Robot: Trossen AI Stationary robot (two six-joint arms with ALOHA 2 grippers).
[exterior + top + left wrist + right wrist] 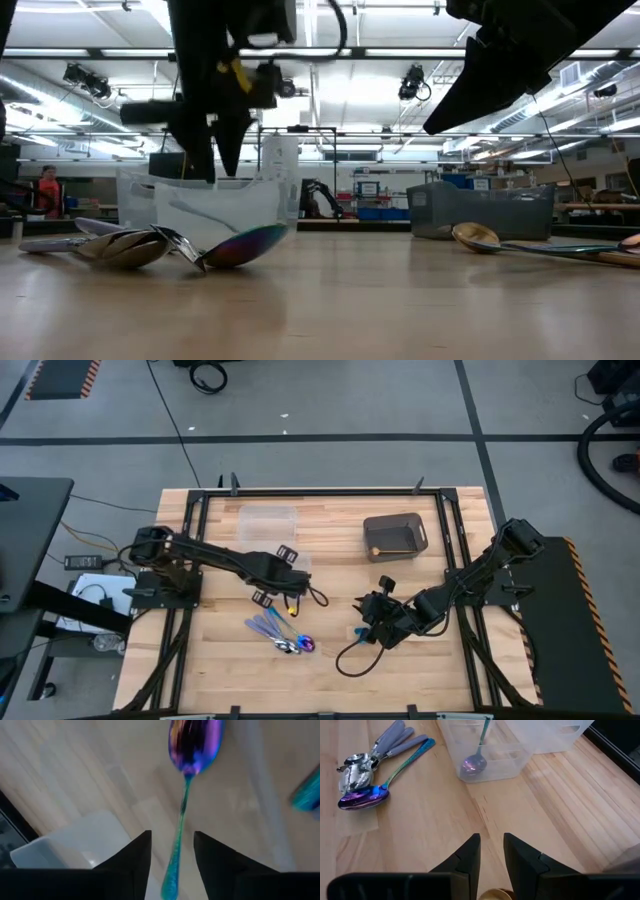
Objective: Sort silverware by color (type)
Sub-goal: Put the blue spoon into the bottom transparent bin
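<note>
- Pale wooden planks [330, 310] fill the low view's foreground and make up the table top, which is framed by dark rails [320, 491] in the high view.
- Grey concrete floor [330, 410] marked with dark tape lines is seen around the table; beyond it, a hall with ceiling strip lights and a person in red [47, 190] far off is shown.
- Toward the far edge, a dark grey bin [394, 536] is set, well apart from two clear plastic tubs [268, 520].
- Over the nearer tub, the left gripper [285, 576] is held with its fingers [135, 857] spread apart; a teal-handled spoon [186, 795] is seen between them, untouched by either.
- Near the table's middle, the right gripper [491, 851] is held raised with a narrow gap between its fingers; nothing is seen held.
- Lavender-handled pieces [390, 742] and a teal spoon with a purple bowl [362, 799] are piled on the wood.
- One gold spoon [480, 238] is laid beside the right gripper.
</note>
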